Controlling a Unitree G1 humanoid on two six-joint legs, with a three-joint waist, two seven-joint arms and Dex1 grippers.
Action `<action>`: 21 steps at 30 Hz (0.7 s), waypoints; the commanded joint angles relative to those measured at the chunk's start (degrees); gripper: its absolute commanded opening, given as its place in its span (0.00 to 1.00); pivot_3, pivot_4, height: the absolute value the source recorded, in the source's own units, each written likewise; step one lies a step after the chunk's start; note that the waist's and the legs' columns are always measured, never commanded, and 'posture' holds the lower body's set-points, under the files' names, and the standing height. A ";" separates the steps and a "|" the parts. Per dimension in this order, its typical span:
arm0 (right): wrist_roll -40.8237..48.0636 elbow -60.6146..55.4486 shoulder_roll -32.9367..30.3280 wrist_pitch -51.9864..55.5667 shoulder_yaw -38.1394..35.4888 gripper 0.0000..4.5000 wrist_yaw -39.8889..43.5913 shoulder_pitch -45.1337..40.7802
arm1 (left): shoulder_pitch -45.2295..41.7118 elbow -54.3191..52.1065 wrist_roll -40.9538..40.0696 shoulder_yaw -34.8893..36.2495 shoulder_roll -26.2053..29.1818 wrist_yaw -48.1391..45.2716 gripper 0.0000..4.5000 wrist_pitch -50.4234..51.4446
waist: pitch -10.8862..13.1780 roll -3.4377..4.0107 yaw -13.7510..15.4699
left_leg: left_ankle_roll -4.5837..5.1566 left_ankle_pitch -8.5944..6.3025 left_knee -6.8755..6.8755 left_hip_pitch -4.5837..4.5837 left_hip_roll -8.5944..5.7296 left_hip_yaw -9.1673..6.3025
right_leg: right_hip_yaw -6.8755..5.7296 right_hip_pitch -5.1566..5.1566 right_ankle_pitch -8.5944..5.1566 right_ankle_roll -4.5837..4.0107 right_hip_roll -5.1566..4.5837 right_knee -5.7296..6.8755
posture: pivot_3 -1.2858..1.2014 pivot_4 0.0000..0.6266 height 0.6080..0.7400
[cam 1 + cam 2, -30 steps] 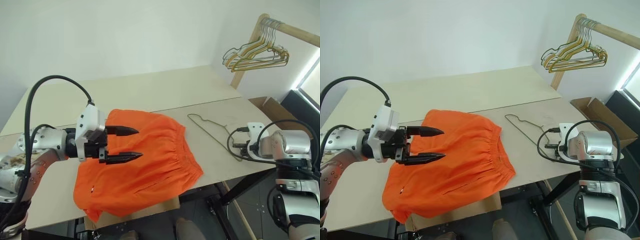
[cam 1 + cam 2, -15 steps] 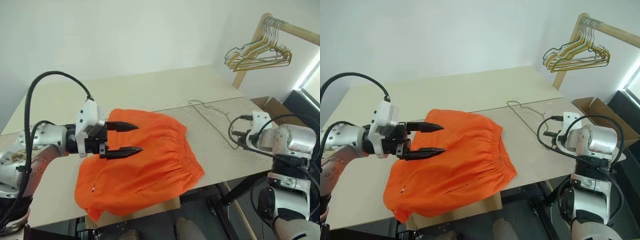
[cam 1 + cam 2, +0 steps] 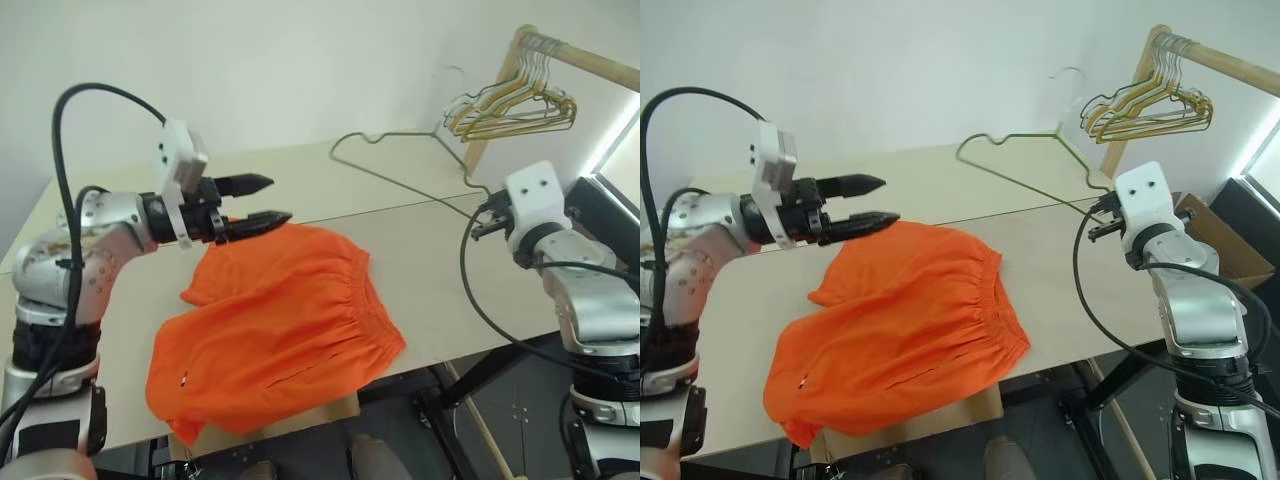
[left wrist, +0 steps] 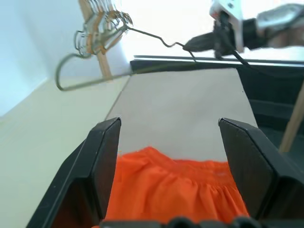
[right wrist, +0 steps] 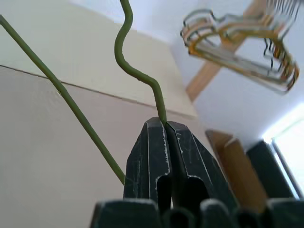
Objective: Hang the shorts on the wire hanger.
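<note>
the near corner of the shorts is seen draped over the front edge of the tabletop, so that part of the fabric is hidden below the rim; the rest is laid flat and rumpled on the tabletop, the gathered waistband turned toward the right hand. the hook of the wire hanger is hard to make out against the pale wall, and where the wire meets the right hand is partly covered by the hand's white housing. the wire hanger is held in the air above the far part of the tabletop, beyond the shorts and apart from them, its triangular body stretched out from the right hand toward the left one. the right hand's fingers are pressed together on the wire, just beside its wavy bend. the left hand is held above the far corner of the shorts with its fingers spread wide and nothing between them; whether the lower fingertip touches the fabric cannot be told. a bunch of gold and dark hangers is hung on a wooden rail beyond the tabletop's far right corner.
</note>
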 commanded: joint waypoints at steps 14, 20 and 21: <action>-4.27 -1.46 -1.89 -30.39 1.33 0.00 13.12 -0.57 | -16.99 26.50 18.89 -17.01 -2.15 -22.65 0.99 -11.86 | -0.03 -0.03 -2.38 | -0.03 0.02 0.00 0.04 -0.01 -0.11 | -0.04 0.03 -0.01 0.02 -0.02 0.09 | 0.40 0.00 1.00; -5.61 -1.28 -1.71 -31.38 0.95 0.00 13.52 -0.63 | -15.86 25.30 19.61 -18.53 -1.47 -29.41 0.99 -10.78 | -0.03 -0.03 -3.70 | -0.04 0.03 0.00 0.02 -0.03 -0.14 | -0.04 0.02 -0.01 0.02 -0.08 0.15 | 0.39 0.00 1.00; -5.81 -1.37 -1.65 -31.40 0.86 0.00 13.41 -0.55 | -15.34 24.96 20.07 -18.82 -1.21 -30.01 0.99 -10.90 | -0.03 -0.03 -3.83 | -0.03 0.03 0.00 0.03 -0.02 -0.15 | -0.04 0.02 -0.02 0.03 -0.08 0.16 | 0.39 0.00 1.00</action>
